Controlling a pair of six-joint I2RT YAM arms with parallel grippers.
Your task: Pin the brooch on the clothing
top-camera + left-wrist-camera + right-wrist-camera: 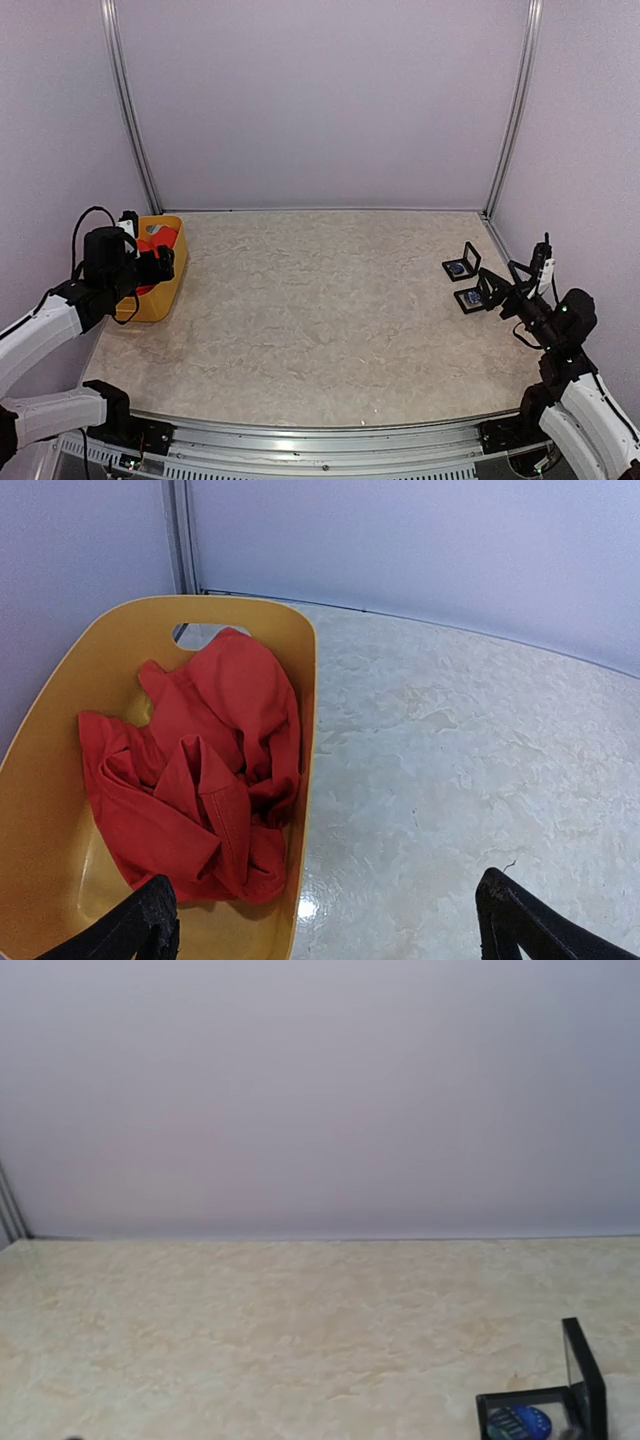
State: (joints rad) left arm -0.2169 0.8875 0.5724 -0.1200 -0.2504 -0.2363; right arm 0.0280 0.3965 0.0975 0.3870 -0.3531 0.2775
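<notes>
shirt: red, crumpled in a heap inside the bin; it covers most of the bin's floor and reaches up to the cut-out handle
bin: yellow, standing on the desk; take it as your landmark
left pincer: your jaws stand wide apart and grip nothing; it hangs over the bin's right rim, with one finger above the bin and the other above bare desk just right of it
back case: small, black, lid raised; well apart from the bin, across the desk to its right
front case: the same kind, just nearer you than the back case; equally far from the bin
brooch: a blue piece lies in each case; too small for detail; your right wrist view shows one case only, and you cannot tell which
right pincer: beside the front case, on the side away from the bin; jaws apart, nothing between them
</notes>
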